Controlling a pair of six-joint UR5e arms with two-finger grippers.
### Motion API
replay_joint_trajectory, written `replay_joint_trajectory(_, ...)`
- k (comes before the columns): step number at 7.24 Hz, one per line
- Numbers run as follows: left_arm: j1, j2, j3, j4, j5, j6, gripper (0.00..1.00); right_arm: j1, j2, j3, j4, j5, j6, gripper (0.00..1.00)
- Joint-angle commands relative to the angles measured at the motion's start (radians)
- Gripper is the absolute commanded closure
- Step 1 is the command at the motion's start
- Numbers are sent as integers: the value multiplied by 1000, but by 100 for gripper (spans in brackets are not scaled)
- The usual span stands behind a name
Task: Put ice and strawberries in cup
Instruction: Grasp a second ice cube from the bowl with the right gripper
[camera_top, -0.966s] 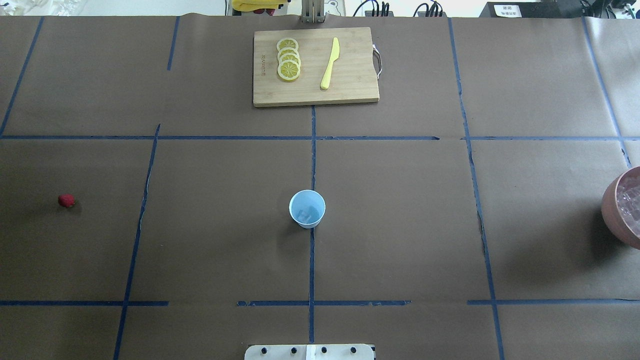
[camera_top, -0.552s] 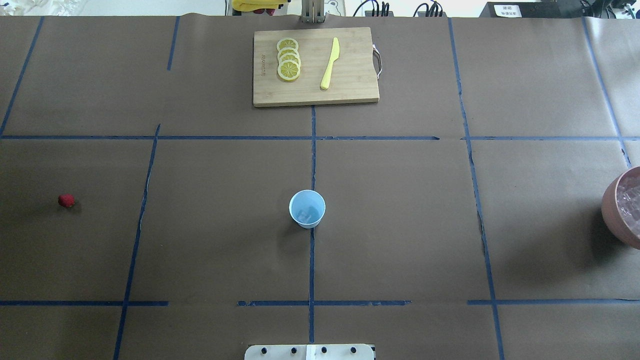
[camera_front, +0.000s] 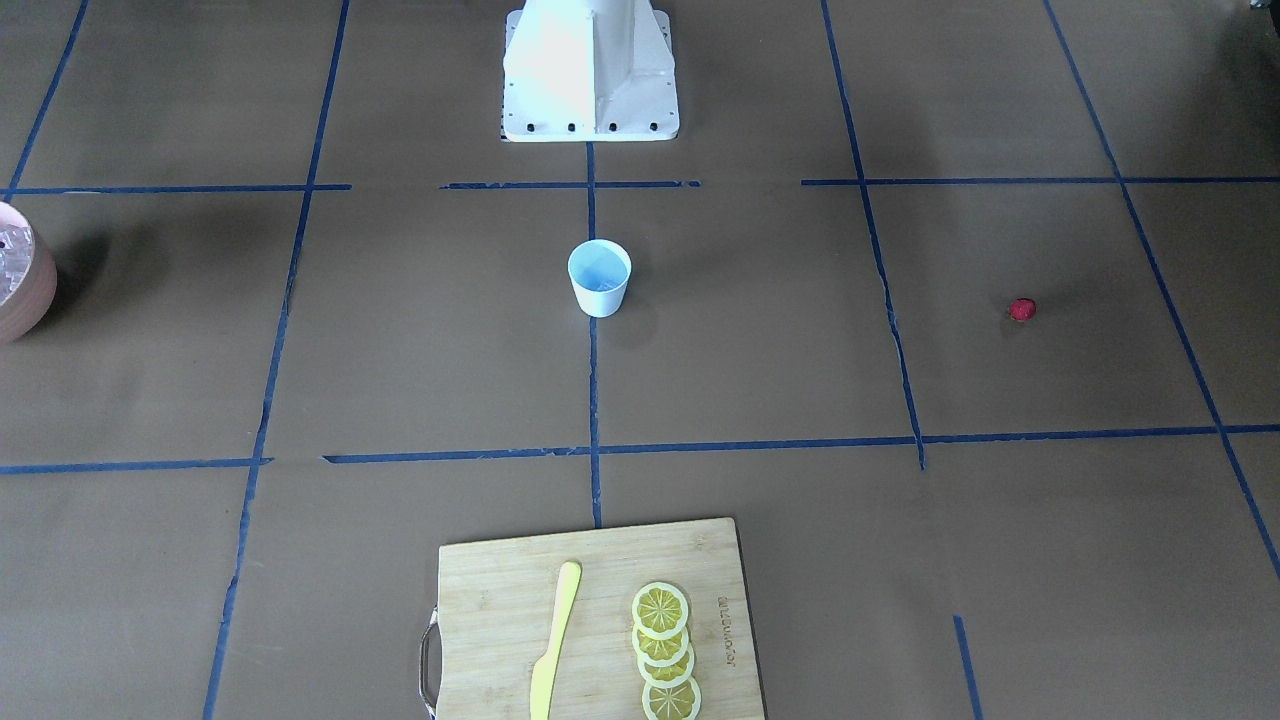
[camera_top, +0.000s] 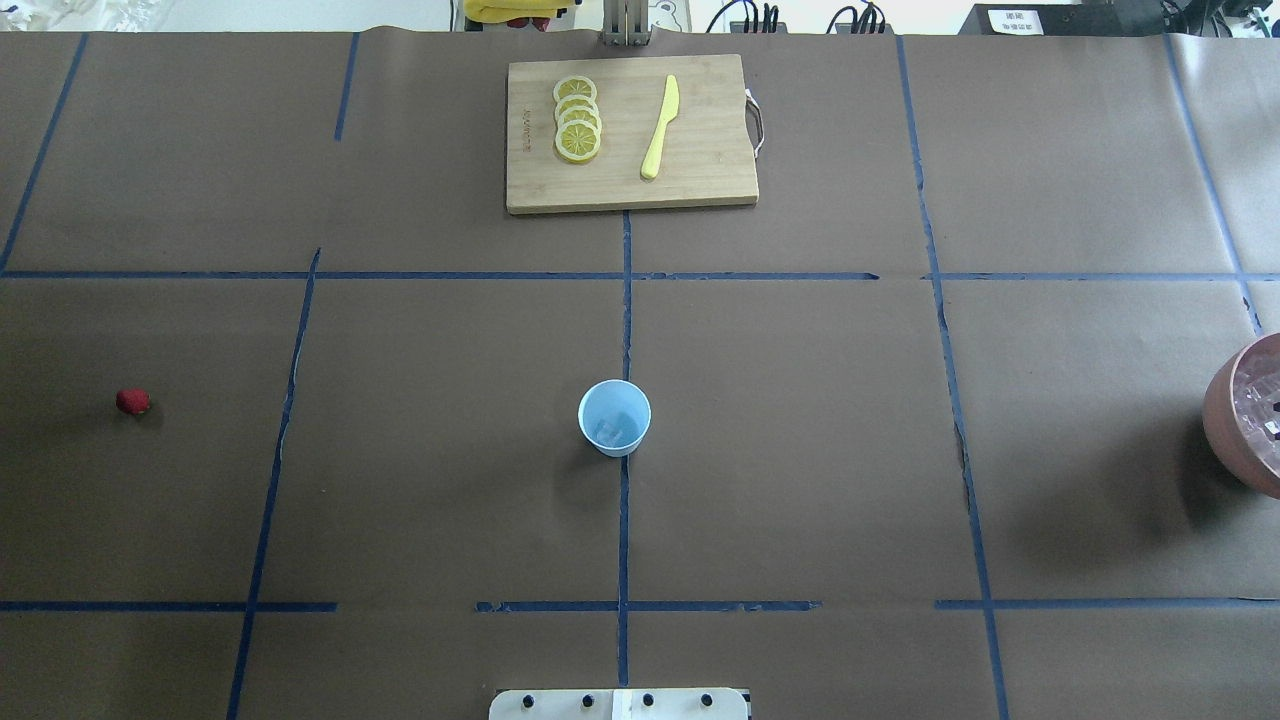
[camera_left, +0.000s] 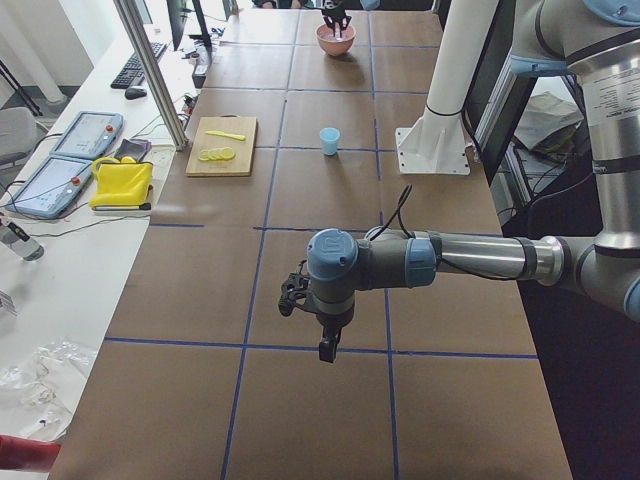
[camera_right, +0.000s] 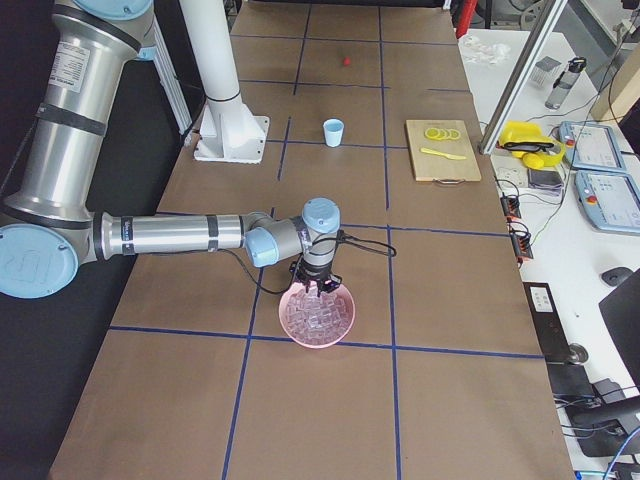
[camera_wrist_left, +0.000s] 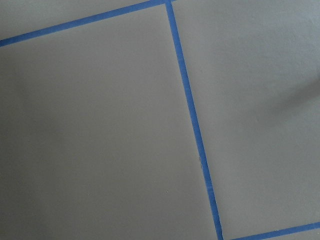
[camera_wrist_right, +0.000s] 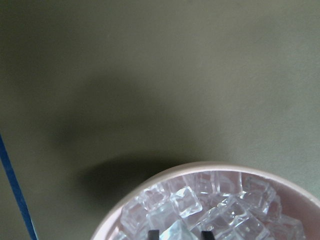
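Observation:
The light blue cup (camera_top: 614, 418) stands upright at the table's middle, with one ice cube (camera_top: 611, 432) lying in it. The red strawberry (camera_top: 132, 401) lies alone far out on my left side. The pinkish-brown bowl (camera_right: 318, 314) full of ice (camera_wrist_right: 200, 200) sits at the far right. My right gripper (camera_wrist_right: 180, 233) is down in the bowl at its rim, open, with a fingertip on each side of one cube. My left gripper (camera_left: 325, 345) hangs over bare paper far from the strawberry. I cannot tell whether it is open or shut.
A wooden cutting board (camera_top: 700, 180) at the far middle edge carries lemon slices (camera_top: 577, 118) and a yellow knife (camera_top: 660, 127). The robot's base (camera_front: 590, 70) stands behind the cup. Blue tape lines cross the brown paper.
Small dark fingertips of the right gripper now show inside the bowl at the overhead view's right edge. The cup, strawberry and board have not moved.

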Motion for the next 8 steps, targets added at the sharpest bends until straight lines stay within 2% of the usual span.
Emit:
replay_joint_trajectory(1,0,0,0,-2,1,0,0,5,17,70,-22,6,329,99)
replay_joint_trajectory(5,0,0,-2,-2,0,2,0,7,18,185,-14,45,1122,100)
replay_joint_trajectory(6,0,0,-2,-2,0,2,0,3,47,213,-13,45,1299,100)
replay_joint_trajectory(8,0,0,-6,-2,0,2,0,-117,154,229,-23,10,1479,100)
